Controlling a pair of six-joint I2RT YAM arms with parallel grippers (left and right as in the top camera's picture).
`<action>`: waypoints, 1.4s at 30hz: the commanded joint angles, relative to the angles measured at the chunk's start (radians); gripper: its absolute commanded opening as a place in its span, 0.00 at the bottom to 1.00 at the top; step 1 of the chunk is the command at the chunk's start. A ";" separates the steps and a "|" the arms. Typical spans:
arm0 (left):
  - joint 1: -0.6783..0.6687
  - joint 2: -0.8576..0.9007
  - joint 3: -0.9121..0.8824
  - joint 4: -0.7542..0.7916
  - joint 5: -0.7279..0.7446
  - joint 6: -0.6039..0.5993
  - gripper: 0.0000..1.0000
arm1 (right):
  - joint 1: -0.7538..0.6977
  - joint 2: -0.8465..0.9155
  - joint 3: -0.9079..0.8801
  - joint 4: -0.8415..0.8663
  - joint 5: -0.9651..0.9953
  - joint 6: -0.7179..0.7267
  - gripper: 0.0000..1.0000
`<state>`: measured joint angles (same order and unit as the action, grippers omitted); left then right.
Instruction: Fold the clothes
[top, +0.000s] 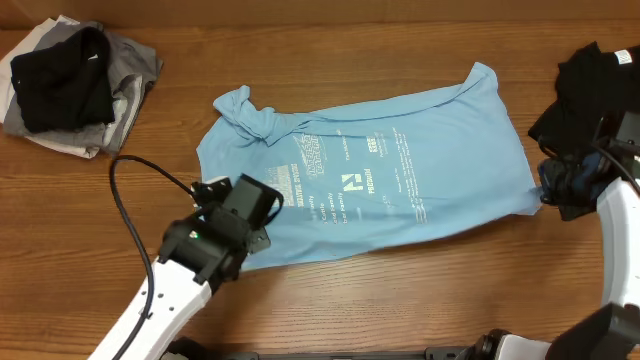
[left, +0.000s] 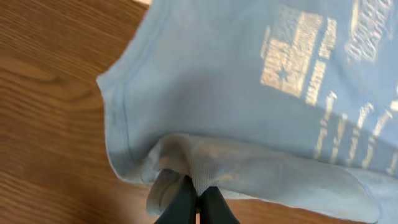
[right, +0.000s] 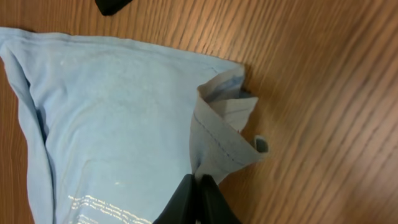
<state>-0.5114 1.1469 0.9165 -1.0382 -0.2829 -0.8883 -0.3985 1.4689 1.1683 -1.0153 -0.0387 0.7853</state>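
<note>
A light blue T-shirt (top: 390, 170) with white print lies spread across the middle of the wooden table. My left gripper (top: 250, 215) is shut on the shirt's near left edge; in the left wrist view the cloth (left: 205, 168) bunches up between the black fingers (left: 198, 198). My right gripper (top: 552, 180) is shut on the shirt's right hem corner; in the right wrist view the folded hem (right: 221, 143) rises from the closed fingers (right: 198, 186).
A pile of black, grey and white clothes (top: 75, 85) sits at the far left. A dark garment heap (top: 590, 80) lies at the far right, behind my right arm. A black cable (top: 130, 215) loops beside my left arm.
</note>
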 joint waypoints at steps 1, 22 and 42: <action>0.053 0.028 0.022 0.032 -0.038 0.072 0.04 | 0.019 0.042 -0.002 0.023 -0.019 -0.005 0.05; 0.145 0.230 0.022 0.238 -0.101 0.155 0.04 | 0.148 0.100 -0.061 0.220 0.162 0.057 0.08; 0.191 0.343 0.021 0.414 -0.065 0.208 0.09 | 0.151 0.194 -0.097 0.386 0.060 0.055 0.12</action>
<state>-0.3264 1.4570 0.9173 -0.6415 -0.3408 -0.7158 -0.2520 1.6501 1.0840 -0.6373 0.0296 0.8383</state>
